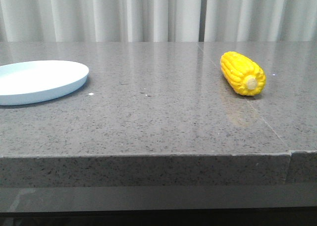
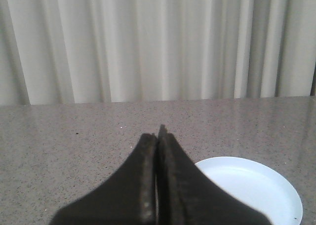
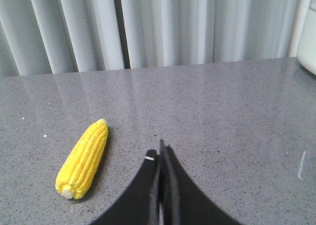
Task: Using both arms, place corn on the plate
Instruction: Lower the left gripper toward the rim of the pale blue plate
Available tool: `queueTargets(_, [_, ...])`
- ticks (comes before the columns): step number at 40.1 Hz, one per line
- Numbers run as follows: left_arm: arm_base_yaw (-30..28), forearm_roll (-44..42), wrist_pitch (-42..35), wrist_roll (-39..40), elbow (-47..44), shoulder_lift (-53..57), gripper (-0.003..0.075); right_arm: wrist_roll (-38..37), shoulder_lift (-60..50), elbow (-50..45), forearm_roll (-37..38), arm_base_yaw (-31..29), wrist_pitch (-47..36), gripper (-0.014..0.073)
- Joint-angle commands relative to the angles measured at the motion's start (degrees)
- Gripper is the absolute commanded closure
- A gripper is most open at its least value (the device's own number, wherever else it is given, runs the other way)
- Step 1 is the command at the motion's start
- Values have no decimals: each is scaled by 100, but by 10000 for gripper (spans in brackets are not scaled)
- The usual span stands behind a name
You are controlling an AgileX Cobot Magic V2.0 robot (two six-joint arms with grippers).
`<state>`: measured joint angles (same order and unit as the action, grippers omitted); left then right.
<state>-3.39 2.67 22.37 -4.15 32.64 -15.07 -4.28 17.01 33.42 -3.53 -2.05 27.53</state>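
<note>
The yellow corn (image 1: 242, 73) lies on the grey stone table at the right, its pale stub end toward the front. The pale blue plate (image 1: 39, 80) rests at the far left of the table, cut off by the frame edge. No arm or gripper shows in the front view. In the left wrist view my left gripper (image 2: 158, 135) is shut and empty, with the plate (image 2: 256, 185) just beside and beyond it. In the right wrist view my right gripper (image 3: 161, 151) is shut and empty, and the corn (image 3: 84, 158) lies apart from it to one side.
The table's front edge (image 1: 148, 155) runs across the front view, with a seam (image 1: 289, 153) near its right end. White curtains (image 1: 148, 13) hang behind the table. A pale object (image 3: 308, 52) shows at the edge of the right wrist view.
</note>
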Motion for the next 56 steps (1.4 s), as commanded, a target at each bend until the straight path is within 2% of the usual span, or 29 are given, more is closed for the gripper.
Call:
queueTargets(1, [-15,58,-392,-3,231,-163,739,-11,227,242,-45,-20,-486,682])
queueTargets(4, [-15,58,-441,-3,231,-163,717,-11,220,242,-39,-19,-521,631])
queueTargets(7, [-15,58,-491,-3,231,-163,631,-11,216,242,-39,-14,-527,512])
queueTargets(8, [-15,58,-491,-3,231,-163,566,-11,216,242,-39,-14,-527,437])
queueTargets(11, [-15,58,-491,-3,231,-163,401,-11,216,242,-39,-14,-521,280])
queueTargets(14, [-15,58,-538,-3,231,-163,199,-11,216,242,-39,-14,-510,125])
queueTargets(16, [-15,58,-565,-3,231,-163,113,-11,216,242,-39,-14,-510,65])
queueTargets(19, [-15,58,-565,-3,231,-163,54,-11,216,242,-39,-14,-504,18])
queueTargets(40, [-15,143,-707,-3,258,-302,120,-11,216,231,-39,-14,-497,15])
queueTargets(45, [-15,285,-515,-3,532,-1053,142,-11,216,231,-39,-14,-497,15])
queueTargets(56, [-15,285,901,-3,1887,-3433,146,-11,216,231,-39,-14,-497,15])
